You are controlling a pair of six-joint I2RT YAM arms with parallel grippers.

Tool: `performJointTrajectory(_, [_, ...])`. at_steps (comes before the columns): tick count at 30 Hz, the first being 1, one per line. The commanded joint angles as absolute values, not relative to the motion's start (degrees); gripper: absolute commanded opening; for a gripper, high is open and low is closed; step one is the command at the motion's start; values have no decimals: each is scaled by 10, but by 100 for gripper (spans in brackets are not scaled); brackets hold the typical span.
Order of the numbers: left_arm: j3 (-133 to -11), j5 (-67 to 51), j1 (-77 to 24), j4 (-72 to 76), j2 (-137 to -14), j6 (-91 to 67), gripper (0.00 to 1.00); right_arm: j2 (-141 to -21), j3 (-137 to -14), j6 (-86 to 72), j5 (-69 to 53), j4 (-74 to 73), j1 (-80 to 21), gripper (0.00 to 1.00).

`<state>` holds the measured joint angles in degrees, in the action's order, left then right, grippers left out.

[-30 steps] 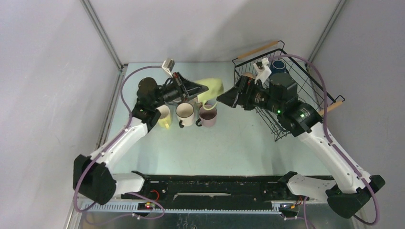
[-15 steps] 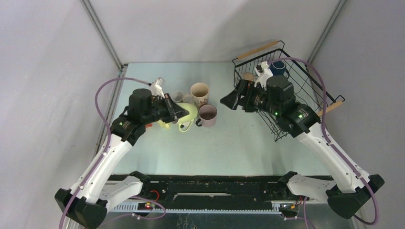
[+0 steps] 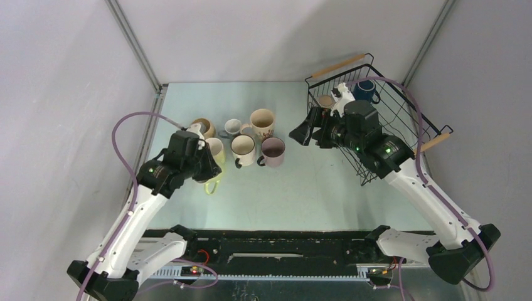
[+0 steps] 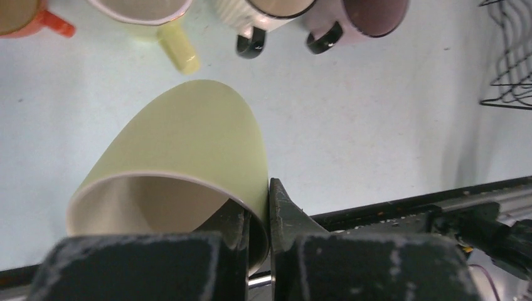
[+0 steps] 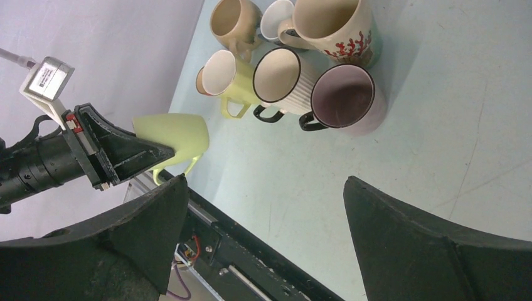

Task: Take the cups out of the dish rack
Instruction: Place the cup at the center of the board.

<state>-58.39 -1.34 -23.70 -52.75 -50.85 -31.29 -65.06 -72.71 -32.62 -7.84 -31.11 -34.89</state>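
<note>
Top external view, table (image 3: 301,188): you had a pale green table with a bunch of cups on its left half and the rack at its far right corner.
Dish rack (image 3: 401,103): the black wire rack with two wooden handles sat at the far right. You could see two cups inside it.
Right arm (image 3: 414,182): it reached from the near right, past the front of the rack, toward the middle of the table.
Left arm (image 3: 135,213): it reached from the near left toward the cups on the table.
Right claw (image 5: 263,188): its two fingers stood wide apart with nothing between them. It hung over the table between the rack and the cups.
Left claw (image 4: 258,207): it was pinched tight on the wall of the yellow-green cup (image 4: 188,132), one finger inside the rim and one outside.
Yellow-green cup: it was tipped on its side, just in front of the other cups. It was held up clear of the table.
Back row: the tan cup (image 3: 204,127), the small white cup (image 3: 233,127) and the flower mug (image 3: 262,121) stood mouth up.
Front row: the pale yellow cup (image 3: 215,150), the ribbed cup (image 3: 243,148) and the mauve cup (image 3: 273,149) stood close together.
Cups in the rack: the dark blue cup (image 3: 365,89) sat at the far end, and a brown cup (image 3: 325,101) sat just behind your right arm.
</note>
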Motion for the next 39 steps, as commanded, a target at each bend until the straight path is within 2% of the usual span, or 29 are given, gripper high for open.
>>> performJointTrajectory(1, [-596,40,-228,-540,-503,-295,0,-651,-727,-307,-60,-308,-353,100])
performJointTrajectory(21, [-505,39,-129,-450,-635,-268,0,-620,-700,-288,-41,-320,-343,100])
performJointTrajectory(39, [-470,53,-114,-401,-691,-255,0,-607,-690,-292,-35,-330,-338,100])
